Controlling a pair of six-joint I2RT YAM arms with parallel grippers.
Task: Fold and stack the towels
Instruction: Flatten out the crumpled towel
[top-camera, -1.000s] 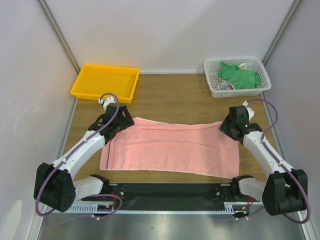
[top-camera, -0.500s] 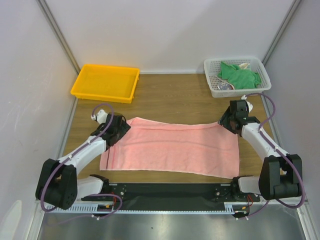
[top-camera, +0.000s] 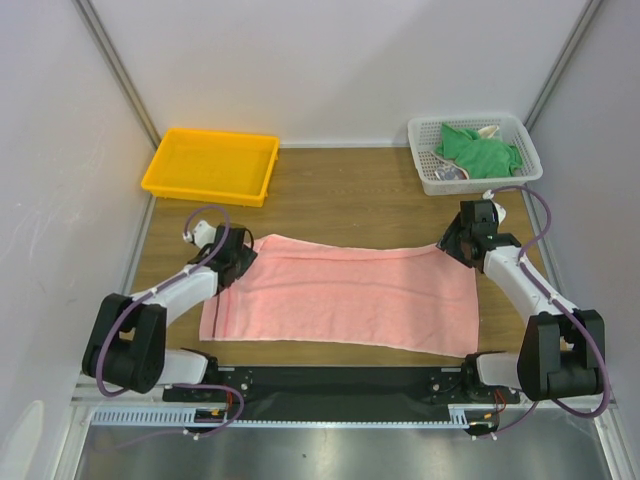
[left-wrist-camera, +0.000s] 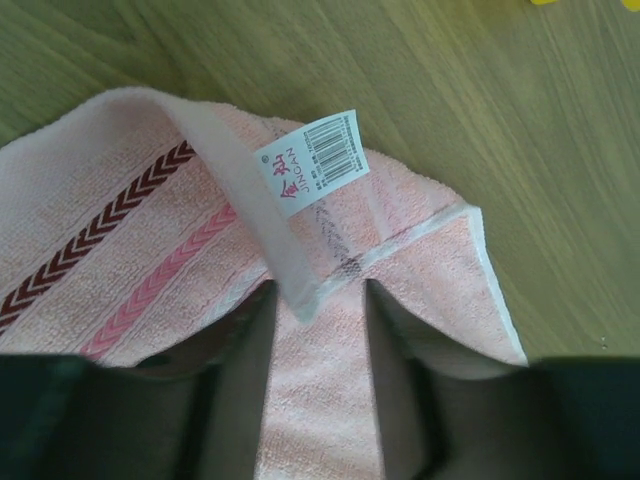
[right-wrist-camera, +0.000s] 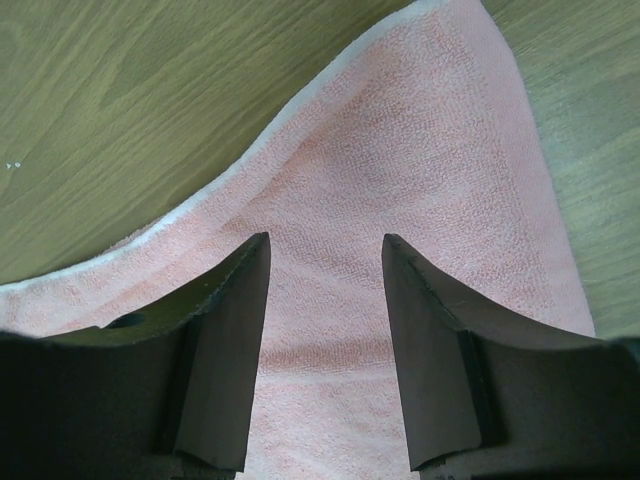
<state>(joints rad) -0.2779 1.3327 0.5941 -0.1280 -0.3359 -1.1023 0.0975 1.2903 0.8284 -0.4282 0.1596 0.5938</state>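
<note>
Left gripper (left-wrist-camera: 320, 300) narrows, not yet shut, around one far corner of salmon towel (top-camera: 350, 295); right gripper (right-wrist-camera: 325, 250), parted, straddles the other, fold imminent

L hand (top-camera: 240, 262) lowered onto pink towel (top-camera: 340, 295) far-left corner, closing partway; R hand (top-camera: 448, 247) shifted to far-right corner.

The left arm (top-camera: 175, 290) and right arm (top-camera: 520, 280) stretch forward, low; left gripper (left-wrist-camera: 320, 300) and right gripper (right-wrist-camera: 326, 250) point down, jaws apart.
</note>
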